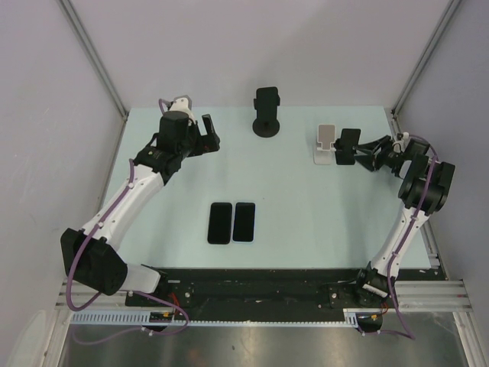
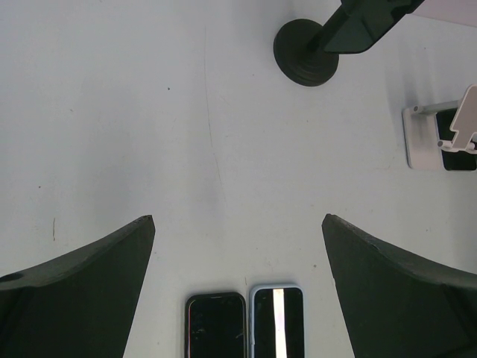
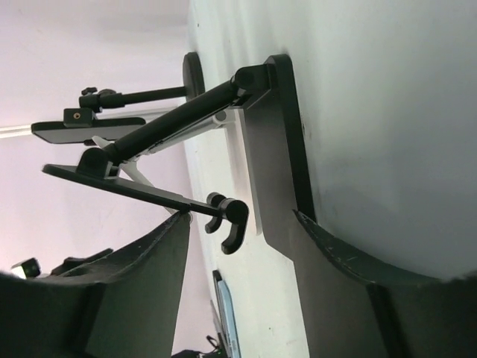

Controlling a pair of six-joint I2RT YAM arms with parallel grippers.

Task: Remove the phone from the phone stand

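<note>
Table [image 1: 306,206] inspected from the near side. The phone [image 1: 266,98] is at the rear centre, seated in the cradle at the head of the black pole stand [image 1: 267,125]. It is tilted, and nothing touches it. From the wrist views it shows only as a thin dark slab, so its exact seating in the cradle cannot be confirmed. The left gripper [image 1: 212,134] hangs over the rear left of the table, well apart from the pole stand. Its fingers [image 2: 89,283] are spread wide with bare tabletop and two flat handsets showing between them. The right gripper [image 1: 357,151] is at the rear right, directly against a black folding stand [image 3: 279,142]. Its fingers [image 3: 141,276] are likewise spread. The base plate of the folding stand runs up to one finger and the hooked rest lies in the gap between the two. Contact between finger and plate cannot be settled from here, and no clamping is seen. A white stand [image 1: 326,144] sits just beside the folding stand, on the side nearer the pole stand. Two spare handsets lie flat side by side near the table's centre: the dark one [image 2: 215,324] on the left, the light-edged one [image 2: 277,321] touching or nearly touching it on the right.
</note>
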